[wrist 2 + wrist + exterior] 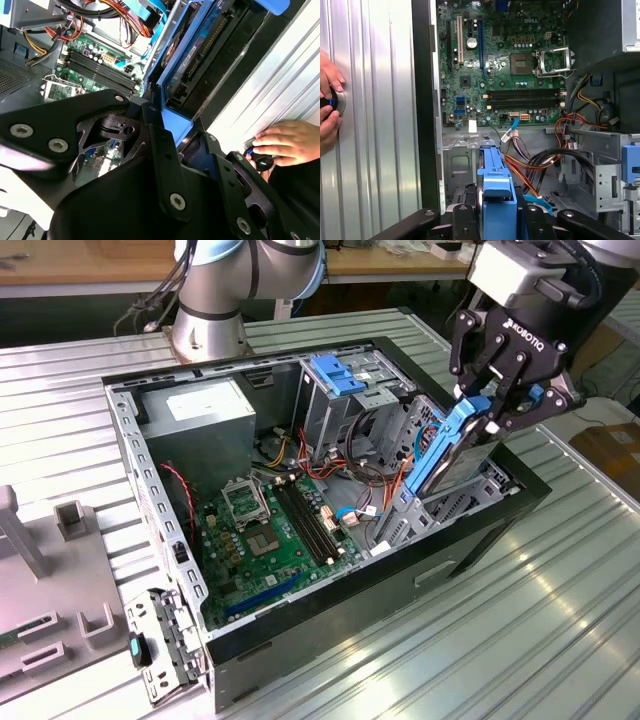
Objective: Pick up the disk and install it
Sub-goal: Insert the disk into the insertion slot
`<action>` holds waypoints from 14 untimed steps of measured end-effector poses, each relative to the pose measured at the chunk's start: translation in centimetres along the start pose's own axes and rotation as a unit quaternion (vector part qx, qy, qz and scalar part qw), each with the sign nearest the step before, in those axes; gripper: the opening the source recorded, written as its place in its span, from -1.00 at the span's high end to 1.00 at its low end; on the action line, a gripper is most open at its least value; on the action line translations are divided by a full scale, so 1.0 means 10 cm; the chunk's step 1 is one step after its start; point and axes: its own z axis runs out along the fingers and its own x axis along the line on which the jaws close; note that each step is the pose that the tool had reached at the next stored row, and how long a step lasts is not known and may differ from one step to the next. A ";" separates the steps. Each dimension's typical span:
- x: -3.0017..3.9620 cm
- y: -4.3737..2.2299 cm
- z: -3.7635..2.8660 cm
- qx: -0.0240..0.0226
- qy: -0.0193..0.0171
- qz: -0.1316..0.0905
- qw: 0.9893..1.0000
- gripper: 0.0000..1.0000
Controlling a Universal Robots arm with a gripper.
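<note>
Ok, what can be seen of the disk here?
The disk, a flat dark rectangular hard drive framed by a bright blue plastic carrier, stands steeply tilted, its lower end in the grey metal drive bay at the edge of the open black computer case. The black claw is shut on its upper blue tab.

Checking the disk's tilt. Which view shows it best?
The exterior view: the disk, held tilted by the gripper, shows most of its length. The second wrist view shows its side close up; the first wrist view, its blue end.
</note>
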 end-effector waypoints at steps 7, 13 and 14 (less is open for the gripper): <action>0.008 -0.006 0.081 0.000 0.000 0.000 1.000 0.26; 0.008 -0.010 0.088 0.000 0.000 0.000 1.000 0.11; 0.008 -0.015 0.097 0.000 0.000 0.000 1.000 0.15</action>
